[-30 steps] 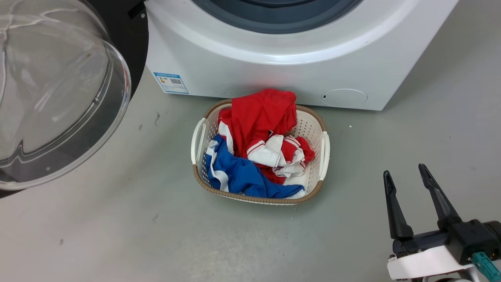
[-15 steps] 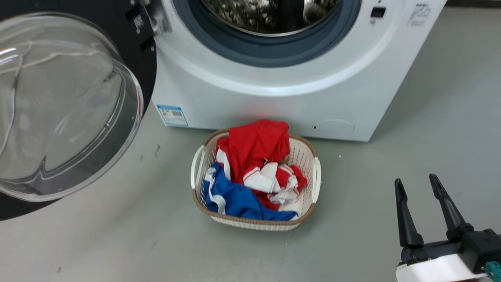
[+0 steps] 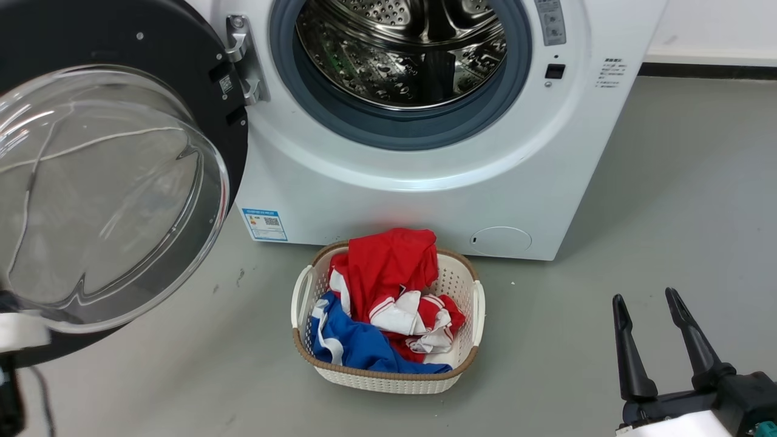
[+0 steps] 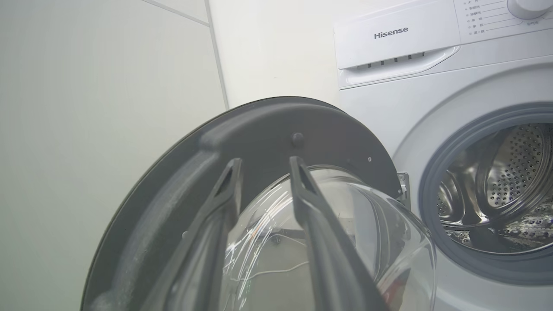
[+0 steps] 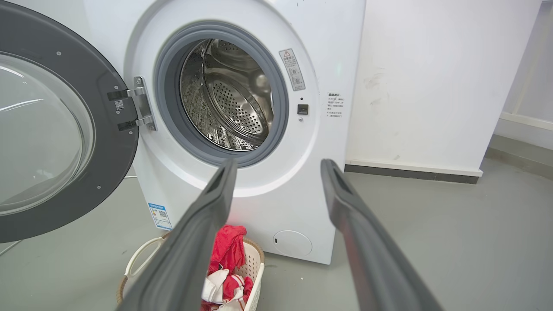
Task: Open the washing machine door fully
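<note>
1. Head view: the right jaws are hovering at the lower right, their two long dark fingers (image 3: pixel 629 355) spread apart and gripping nothing, over the grey floor (image 3: pixel 680 182).
2. Beyond those jaws and to their left, the big white front-loading washing machine (image 3: pixel 425 200) is standing with its perforated steel drum (image 3: pixel 400 54) and grey rubber gasket (image 3: pixel 394 130) showing.
3. Far to the left of the right jaws, the large round glossy black washing machine door (image 3: pixel 91 36) with its clear bulging glass bowl (image 3: pixel 109 194) is hanging wide open on a metal hinge (image 3: pixel 243 57) at the machine's left side, with its inner face turning toward the camera.
4. Left wrist view: the left jaws are released too, fingers (image 4: pixel 224 207) parted with nothing clamped. The door is lying just beyond them, one finger crossing its dark rim and the other crossing the glass bowl. I cannot tell whether either is touching it.
5. Left of the right jaws, just before the machine's front, a white perforated plastic basket (image 3: pixel 388 381) with a brown rim is sitting on the floor, holding a red garment (image 3: pixel 388 267), a blue garment (image 3: pixel 358 349) and a red-and-white piece (image 3: pixel 419 312).
6. Low on the machine's front, a blue sticker (image 3: pixel 265 224) is showing on the side away from the right jaws, and a round flap (image 3: pixel 501 241) on the side nearer them.
</note>
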